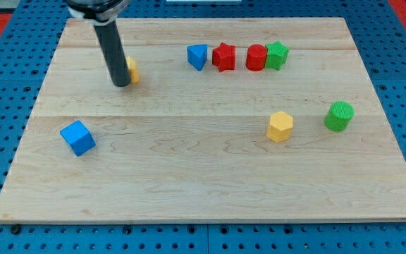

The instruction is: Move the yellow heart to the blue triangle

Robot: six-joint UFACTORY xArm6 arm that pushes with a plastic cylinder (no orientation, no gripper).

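The yellow heart (132, 69) lies at the view's upper left, mostly hidden behind my rod. My tip (120, 83) rests on the board right at the heart's left side, touching or nearly touching it. The blue triangle (198, 56) sits to the heart's right, near the view's top centre, with a gap of bare wood between them.
A red star (223, 57), a red cylinder (256, 58) and a green star (277, 54) line up right of the triangle. A yellow hexagon (280, 126) and a green cylinder (339, 116) sit at the right. A blue cube (77, 137) lies at the left.
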